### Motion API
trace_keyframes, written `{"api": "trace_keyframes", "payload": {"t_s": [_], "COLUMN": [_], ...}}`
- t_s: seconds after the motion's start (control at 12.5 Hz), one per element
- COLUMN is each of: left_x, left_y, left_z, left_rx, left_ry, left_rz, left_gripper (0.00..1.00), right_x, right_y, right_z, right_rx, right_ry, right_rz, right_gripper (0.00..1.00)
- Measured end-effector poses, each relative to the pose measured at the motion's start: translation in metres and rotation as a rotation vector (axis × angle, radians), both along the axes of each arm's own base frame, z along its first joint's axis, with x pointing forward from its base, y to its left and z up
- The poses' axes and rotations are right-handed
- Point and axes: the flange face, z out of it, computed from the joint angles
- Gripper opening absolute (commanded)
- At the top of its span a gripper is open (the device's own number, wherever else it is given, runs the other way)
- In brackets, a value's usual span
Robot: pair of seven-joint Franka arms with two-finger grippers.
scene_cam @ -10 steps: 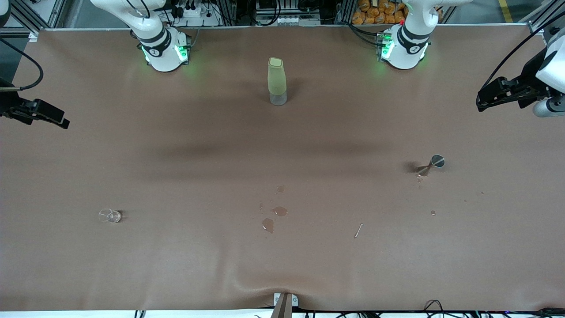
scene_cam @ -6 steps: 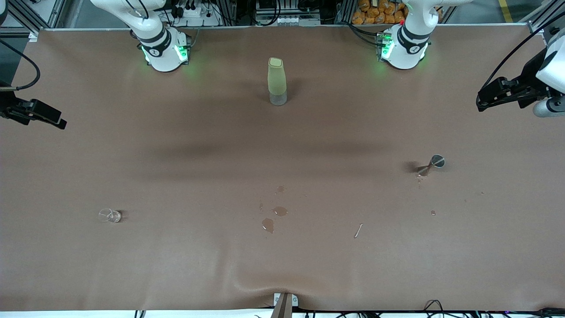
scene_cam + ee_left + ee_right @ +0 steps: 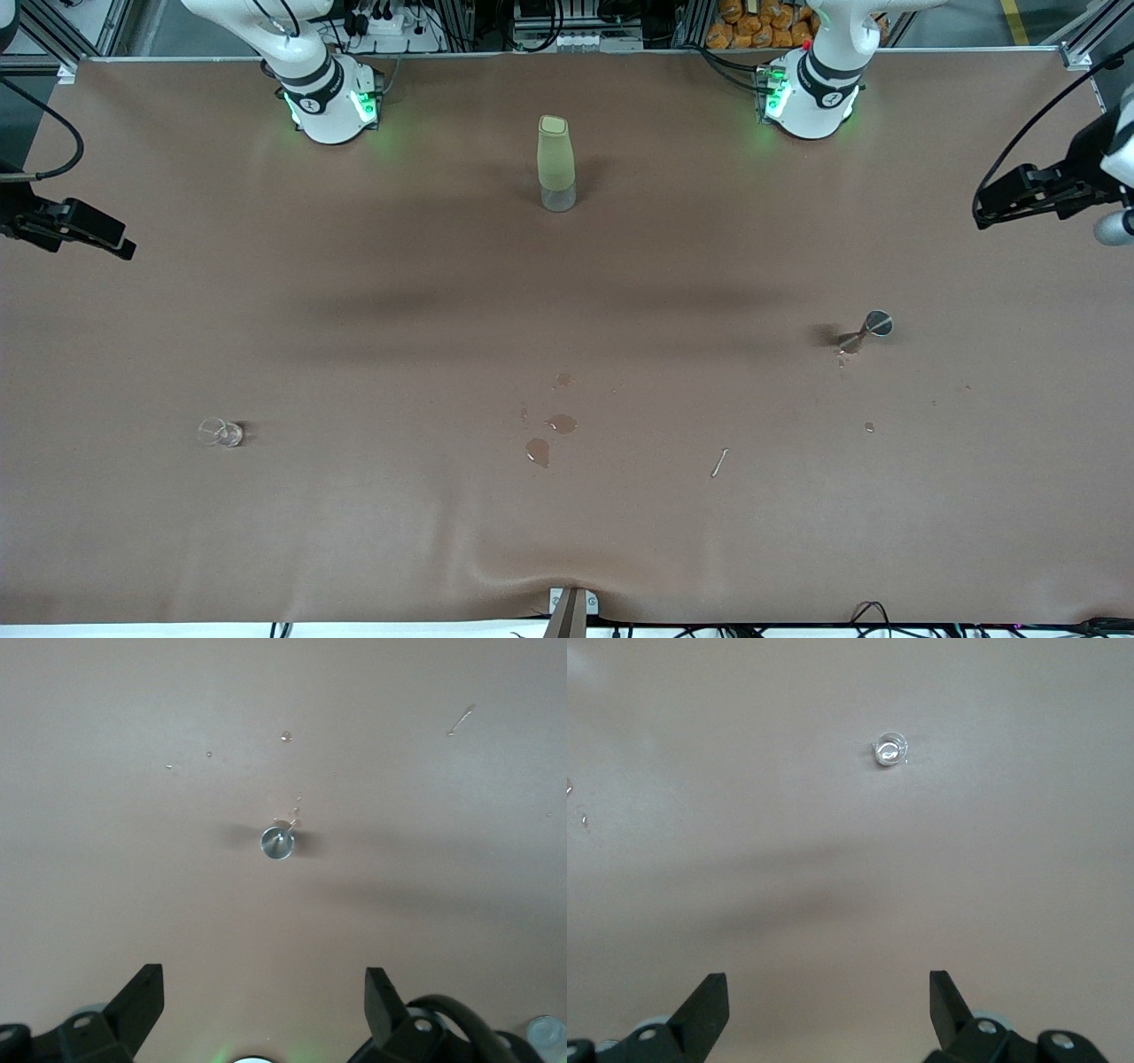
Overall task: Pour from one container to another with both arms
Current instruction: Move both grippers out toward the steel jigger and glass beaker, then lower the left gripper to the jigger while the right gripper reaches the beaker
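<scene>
We see only part of each arm in the front view: the right arm's base (image 3: 326, 105) and the left arm's base (image 3: 808, 99) stand at the table's twelve o'clock edge, their upper links leave the frame, and only the wrists come back in at the table's two ends. The left gripper (image 3: 1019, 197) is cut by the frame at three o'clock, high over the left arm's end of the brown table cover (image 3: 567, 532). The right gripper (image 3: 84, 232) shows at nine o'clock over the right arm's end. In the wrist views only the fingertips show: the left gripper (image 3: 264, 1001) has its jaws spread wide with nothing between them, and the right gripper (image 3: 828, 1005) likewise stands wide apart and empty.

The small clear glass (image 3: 221, 432) sits at about eight o'clock from the table's centre, nearer the front camera than the spot under the right gripper and well apart from it; the right wrist view shows it as a tiny clear cup (image 3: 890, 749). The metal jigger (image 3: 868, 330) stands toward the left arm's end at about four o'clock, well apart from the left gripper; from above it is a small silver disc (image 3: 277, 842). We cannot tell what either holds. The tall green bottle (image 3: 555, 164) stands upright between the two bases. Wet spots (image 3: 549, 439) and a thin streak of water lie at six o'clock.
</scene>
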Motion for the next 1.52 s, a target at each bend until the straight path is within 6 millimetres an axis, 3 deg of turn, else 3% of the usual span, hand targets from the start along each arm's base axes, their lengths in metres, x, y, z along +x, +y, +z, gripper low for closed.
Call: {"api": "trace_keyframes", "payload": {"t_s": [0.32, 0.64, 0.96, 1.2, 1.36, 1.52], "left_x": [0.000, 0.001, 0.007, 0.001, -0.004, -0.005], "left_y": [0.063, 0.137, 0.196, 0.247, 0.258, 0.260], "left_z": [-0.037, -0.107, -0.176, -0.236, -0.270, -0.287], "left_rx": [-0.079, -0.206, -0.363, -0.532, -0.626, -0.667], "left_ry": [0.071, 0.064, 0.026, -0.035, -0.076, -0.104], "left_rz": [0.007, -0.142, -0.251, -0.328, -0.380, -0.447], "left_gripper": [1.00, 1.00, 1.00, 1.00, 1.00, 1.00], "right_x": [0.005, 0.029, 0.057, 0.066, 0.068, 0.068], "right_y": [0.007, -0.009, -0.077, -0.135, -0.169, -0.193], "right_z": [-0.006, -0.049, -0.110, -0.164, -0.203, -0.241], "right_rx": [-0.006, -0.014, 0.030, 0.125, 0.184, 0.261], "right_ry": [-0.001, 0.020, 0.005, -0.023, -0.052, -0.093], "right_rz": [0.050, 0.236, 0.362, 0.432, 0.482, 0.534], "right_gripper": [1.00, 1.00, 1.00, 1.00, 1.00, 1.00]}}
